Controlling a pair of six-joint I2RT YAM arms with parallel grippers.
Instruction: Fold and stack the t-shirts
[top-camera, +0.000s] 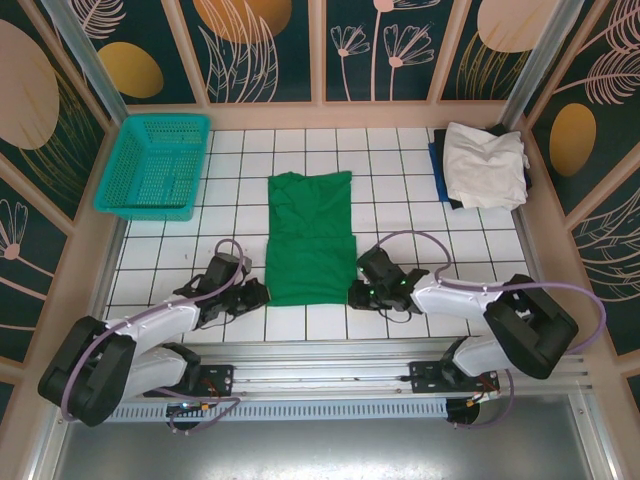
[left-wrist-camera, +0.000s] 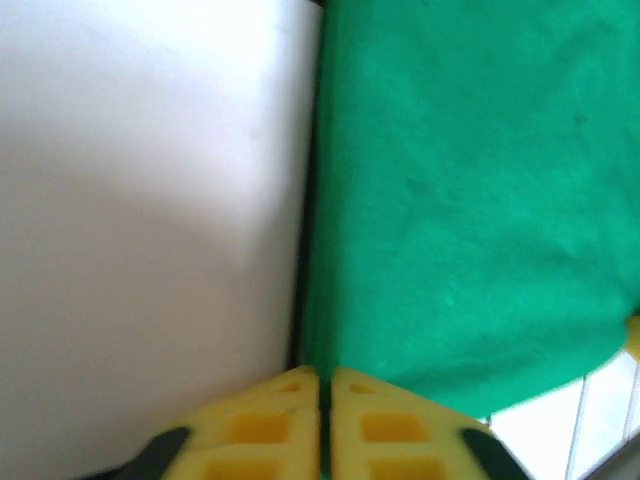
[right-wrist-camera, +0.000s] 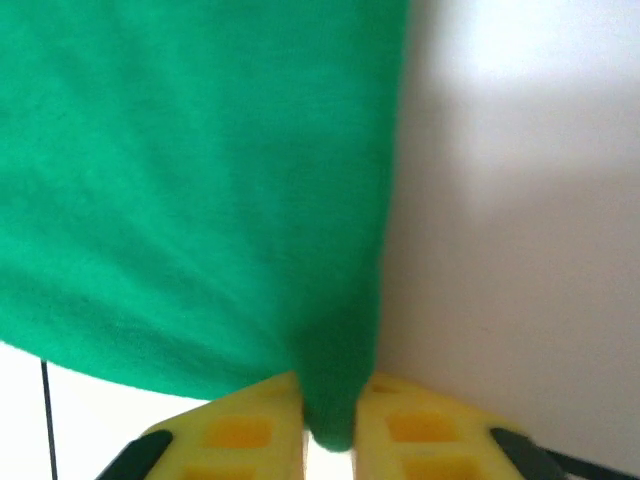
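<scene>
Now, centre of the top view, the green t-shirt (top-camera: 310, 240) lies flat on the white tiled table (top-camera: 400, 210), sleeves tucked in, a long narrow panel. The left gripper (top-camera: 258, 296) sits at its lower-left corner and the right gripper (top-camera: 356, 295) at its lower-right. On the right wrist camera the yellow fingers (right-wrist-camera: 240, 425) are clamped with a fold of green hem bunched between them. The left pair (left-wrist-camera: 250, 430) are pressed almost together, the cloth edge running into the slit, so that looks pinched too. It's limp, light fabric: it will sag and drape, so matched corner holds make sense. Upper right, the off-white t-shirt (top-camera: 485, 165) tops a pile of blue and black cloth.
</scene>
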